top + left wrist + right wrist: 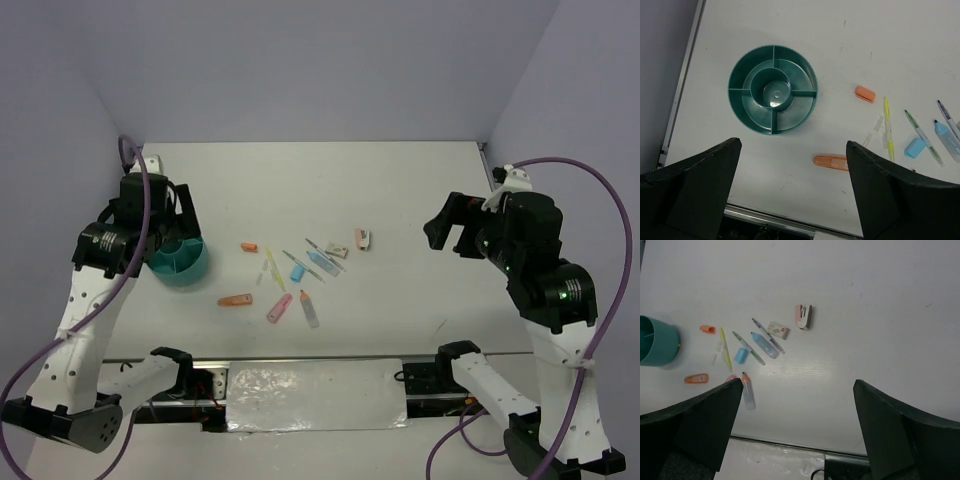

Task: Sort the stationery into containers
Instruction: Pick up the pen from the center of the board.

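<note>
The teal divided bowl (182, 264) stands at the left and is empty in the left wrist view (772, 90). The stationery lies scattered mid-table: an orange marker (236, 299), a pink marker (279, 308), a yellow pen (271, 268), an orange cap (249, 247), a light-blue cap (297, 271), thin pens (320, 256), an orange-tipped grey marker (309, 311), a small eraser box (337, 249) and a mini stapler (362, 239). My left gripper (178, 228) hangs open above the bowl, holding nothing (792, 150). My right gripper (450, 238) is open and empty, raised to the right of the items (797, 390).
Grey-blue walls close in the table on the left, back and right. A metal rail (790, 222) and a foil-covered strip (315, 395) run along the near edge between the arm bases. Purple cables loop beside both arms.
</note>
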